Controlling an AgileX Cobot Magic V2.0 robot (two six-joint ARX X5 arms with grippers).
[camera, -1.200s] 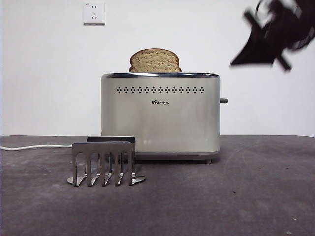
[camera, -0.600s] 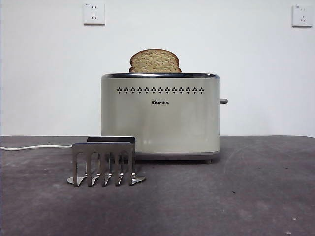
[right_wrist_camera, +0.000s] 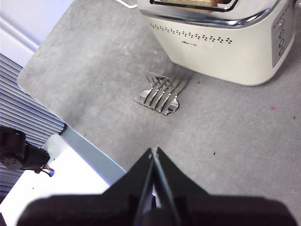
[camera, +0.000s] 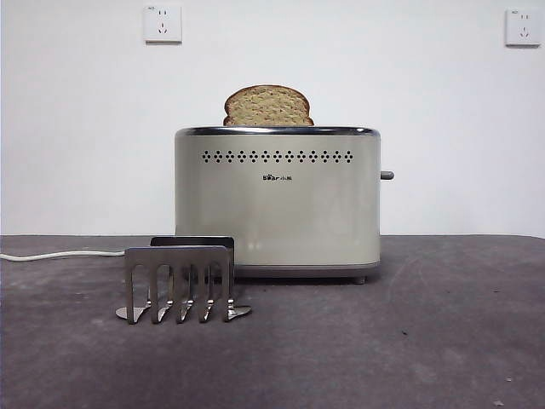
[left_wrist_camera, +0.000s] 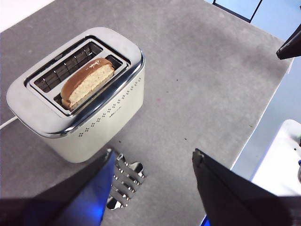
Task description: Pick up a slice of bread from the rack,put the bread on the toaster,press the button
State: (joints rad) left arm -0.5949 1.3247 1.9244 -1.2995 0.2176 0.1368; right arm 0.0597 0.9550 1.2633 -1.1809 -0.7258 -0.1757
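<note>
— Found the slice of bread (camera: 268, 106)?

— Saw it standing upright in the toaster (camera: 277, 204), domed crust poking above the chrome rim. From the left wrist view, placed it in the near slot, the one beside the face with the vent holes.

— And the rack (camera: 179, 285)?

— Spotted it on the grey table (camera: 426, 341), just in front of the toaster's near left corner, close to the body but apart from it. Much lower than the toaster, with dividers upright.

— Checked the button (camera: 387, 175)?

— Noted it sticking out high on the toaster's right narrow side, with no gripper near it.

— Looked at the claws?

— Found the left gripper (left_wrist_camera: 153, 155) spread wide, released and holding nothing, hanging high above the table on the near side of the rack and toaster. Found the right gripper (right_wrist_camera: 153, 149) clenched, jaw tips pressed together on nothing, likewise high over the table, well apart from the rack. Saw neither of them in the front view.

— Anything else?

— Picked out a white cable (camera: 51, 255) running left from behind the toaster, and two white wall sockets (camera: 163, 23) high on the far wall, one left and one right.
</note>
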